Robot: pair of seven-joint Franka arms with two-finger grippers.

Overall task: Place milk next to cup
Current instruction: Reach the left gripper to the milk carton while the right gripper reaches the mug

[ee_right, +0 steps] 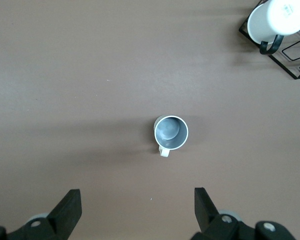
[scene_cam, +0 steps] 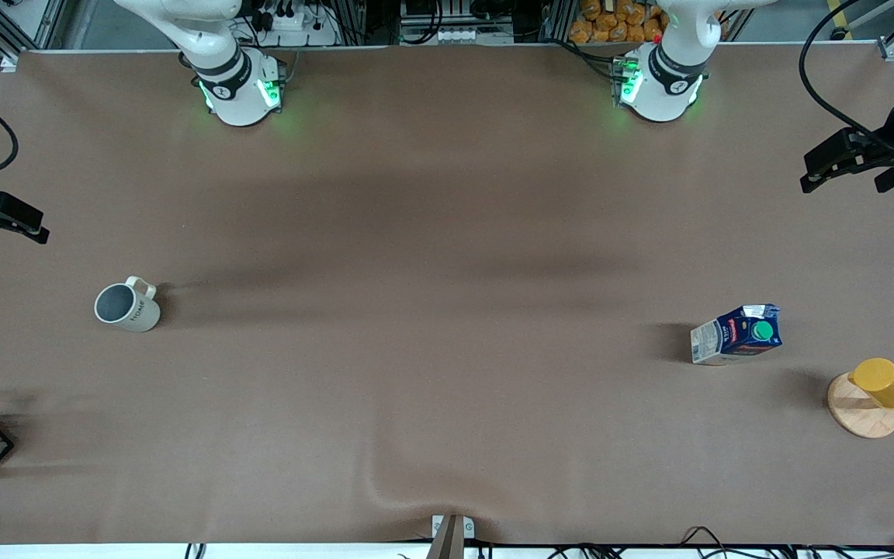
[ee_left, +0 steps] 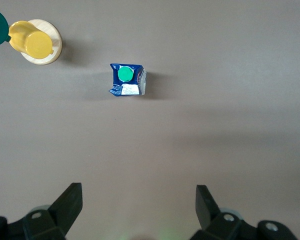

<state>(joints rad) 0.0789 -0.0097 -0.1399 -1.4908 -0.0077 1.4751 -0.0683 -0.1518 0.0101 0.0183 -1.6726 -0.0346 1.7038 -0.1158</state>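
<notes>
Left hand hangs with fingers apart over the desk at its own end; right hand likewise, fingers spread. Milk stands upright near the yellow cup, well apart from the cup.

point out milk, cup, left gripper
milk (scene_cam: 738, 334), front view, on its blue side.
cup (scene_cam: 127, 306), front view, on its body at the rim.
left gripper (ee_left: 139, 207), left wrist view, midway between its open fingertips.
</notes>
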